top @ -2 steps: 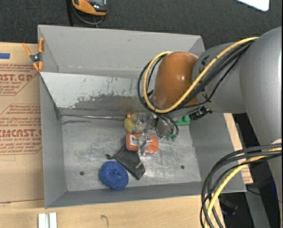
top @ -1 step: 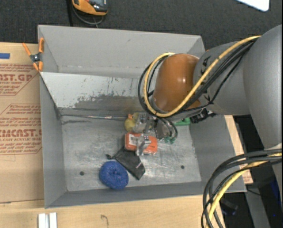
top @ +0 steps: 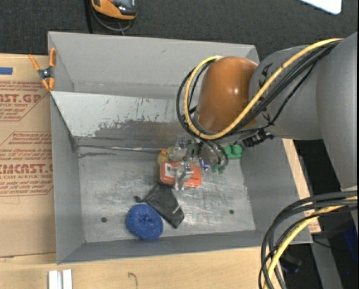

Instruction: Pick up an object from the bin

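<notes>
One arm (top: 324, 89) comes in from the right, orange-capped wrist bent down, so the gripper (top: 184, 168) sits low over an orange blocky thing (top: 166, 173) near the middle of the bin (top: 107, 101). We can't tell how open it is or whether it's got hold of anything. Lots of bare floor to the left, and the back wall is close behind. A black flat piece (top: 165, 206) and a blue ball (top: 144, 222) lie toward the front, and a green bit (top: 232, 152) sits just right.
</notes>
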`<state>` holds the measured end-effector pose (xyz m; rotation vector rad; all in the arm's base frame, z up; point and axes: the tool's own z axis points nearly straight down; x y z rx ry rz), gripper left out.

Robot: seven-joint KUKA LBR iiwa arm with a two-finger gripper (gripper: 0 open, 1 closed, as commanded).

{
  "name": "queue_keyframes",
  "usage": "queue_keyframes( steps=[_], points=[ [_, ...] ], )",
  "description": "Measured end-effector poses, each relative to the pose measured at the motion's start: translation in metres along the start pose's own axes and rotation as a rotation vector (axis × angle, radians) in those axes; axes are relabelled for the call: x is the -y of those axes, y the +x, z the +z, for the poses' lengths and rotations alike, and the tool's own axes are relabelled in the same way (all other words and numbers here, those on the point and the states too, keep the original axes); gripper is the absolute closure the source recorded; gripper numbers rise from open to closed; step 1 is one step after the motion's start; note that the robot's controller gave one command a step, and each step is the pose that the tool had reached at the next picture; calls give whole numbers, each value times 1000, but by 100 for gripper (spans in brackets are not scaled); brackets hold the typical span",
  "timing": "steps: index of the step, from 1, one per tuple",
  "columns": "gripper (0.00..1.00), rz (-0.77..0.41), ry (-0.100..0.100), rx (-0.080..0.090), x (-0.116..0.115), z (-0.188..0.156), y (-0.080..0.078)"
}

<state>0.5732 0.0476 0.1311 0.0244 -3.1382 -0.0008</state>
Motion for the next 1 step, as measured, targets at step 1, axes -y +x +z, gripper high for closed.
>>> queue_keyframes(
  steps=[1],
  points=[
    [100, -416, 0, 6, -57, -107, 11]
  ],
)
